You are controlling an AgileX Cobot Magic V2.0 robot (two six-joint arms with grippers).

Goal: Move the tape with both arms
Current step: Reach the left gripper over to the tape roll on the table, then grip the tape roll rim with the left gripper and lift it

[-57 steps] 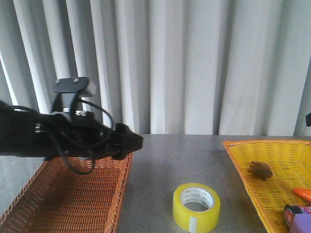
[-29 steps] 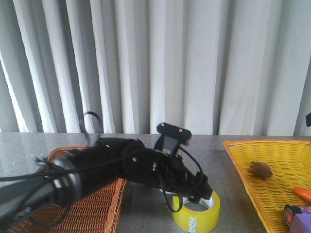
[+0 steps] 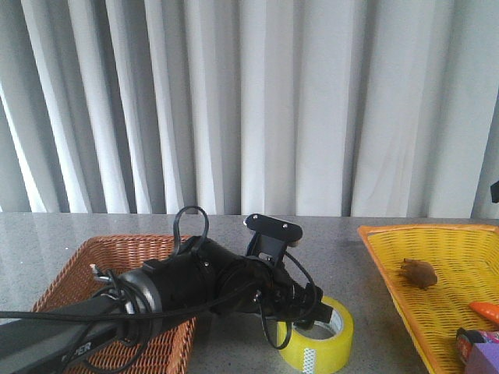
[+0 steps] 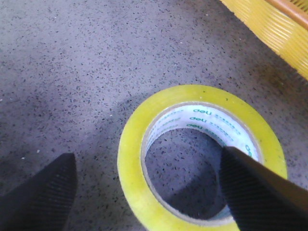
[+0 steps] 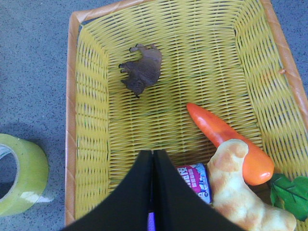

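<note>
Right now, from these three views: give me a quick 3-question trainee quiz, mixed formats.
1. True or false: the left gripper has one finger inside the tape core.
2. The right gripper is: A open, B shut.
3. Which basket holds the carrot?

Key:
1. False; both fingers are still above the roll.
2. B.
3. The yellow basket, along with the brown animal figure.

Glossy yellow tape (image 4: 144, 202) on speckled matt table (image 4: 72, 72); woven wicker basket (image 5: 96, 96).
</note>
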